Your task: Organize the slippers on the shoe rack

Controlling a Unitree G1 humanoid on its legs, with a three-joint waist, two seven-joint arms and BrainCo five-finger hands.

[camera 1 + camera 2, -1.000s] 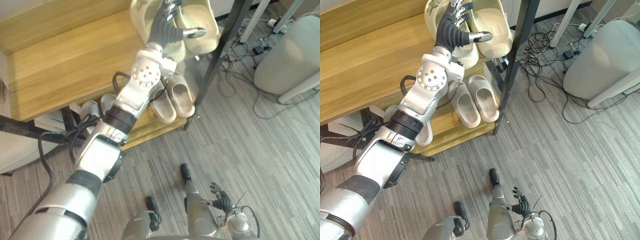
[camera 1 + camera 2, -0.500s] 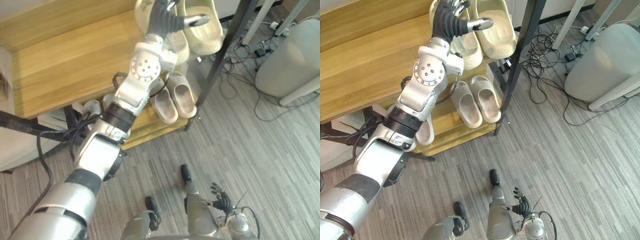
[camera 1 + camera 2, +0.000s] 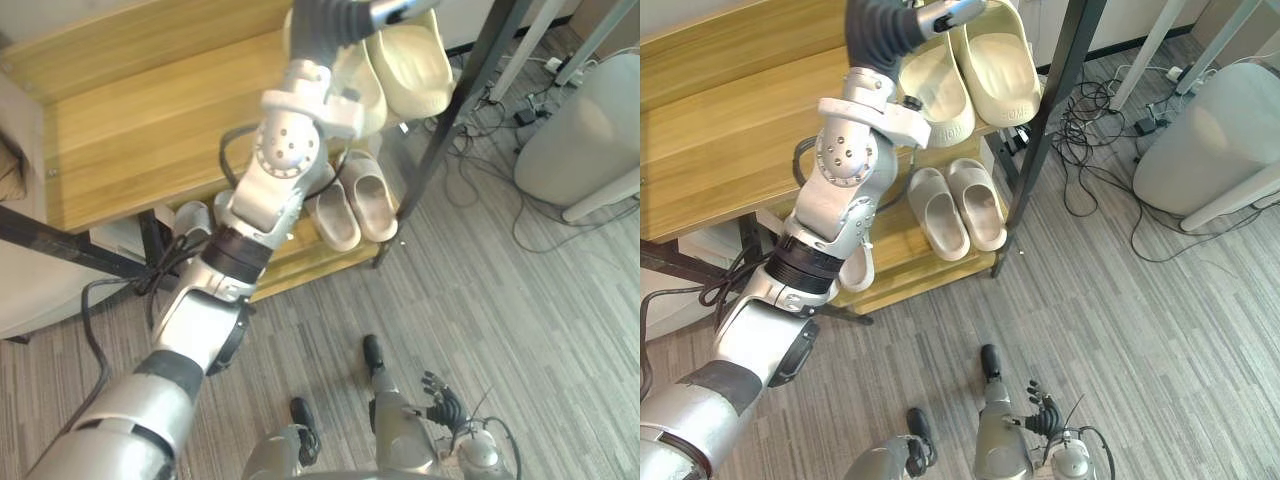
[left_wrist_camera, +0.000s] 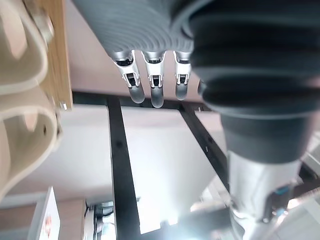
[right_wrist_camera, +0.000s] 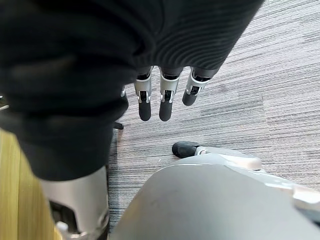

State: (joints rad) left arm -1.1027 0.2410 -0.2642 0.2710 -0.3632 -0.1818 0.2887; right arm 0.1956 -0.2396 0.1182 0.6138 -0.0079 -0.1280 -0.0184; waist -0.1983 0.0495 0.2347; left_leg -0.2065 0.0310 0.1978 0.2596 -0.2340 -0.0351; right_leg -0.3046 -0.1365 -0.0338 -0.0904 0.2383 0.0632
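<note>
Up at the top of the wooden shoe rack with black metal posts point(image 3: 730, 125), the left hand point(image 3: 890, 25) is poised above the upper shelf, beside the far part of the pair of cream foam slippers point(image 3: 1002, 65). Those two lie side by side, touching, at the shelf's right end, close against the black post. The hand is slack and holding nothing: in the left wrist view its fingers point(image 4: 156, 92) hang straight and loose in open air, with the cream slippers off to one side and clear of the fingertips, and the thumb juts out across the slippers in the eye views. On the lower shelf, a second pair of greyish-beige slippers point(image 3: 978, 205) sits neatly together, soles down, near the same post. Another pair of pale slippers point(image 3: 856, 272) peeks out beside the left forearm further along that shelf. The right hand point(image 5: 165, 97) hangs low at the robot's side above the grey striped floor point(image 3: 1140, 330), fingers straight and relaxed, nothing in it. A large grey rounded object point(image 3: 1210, 140) stands well to the right.
</note>
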